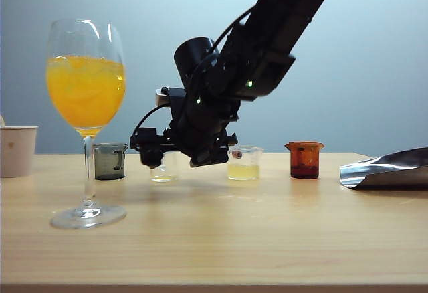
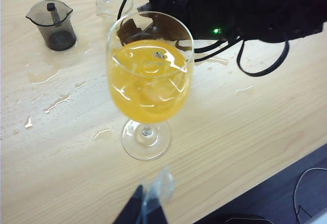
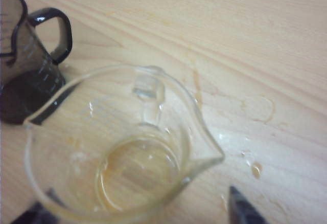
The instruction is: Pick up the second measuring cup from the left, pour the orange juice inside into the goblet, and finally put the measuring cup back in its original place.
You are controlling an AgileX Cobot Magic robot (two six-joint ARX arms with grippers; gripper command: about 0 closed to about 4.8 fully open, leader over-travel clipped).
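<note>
The right arm is seen slanting down from the upper right, its wrist bent low over the table (image 1: 267, 239). The right gripper (image 1: 179, 158) is spread apart around the second measuring cup (image 3: 127, 152), which stands upright and nearly drained beside the smoky grey cup (image 1: 110, 161). The orange juice (image 1: 85, 89) fills the goblet (image 2: 148, 75) at left. The left gripper (image 2: 148, 206) is held before the goblet's foot; it is shut on nothing.
</note>
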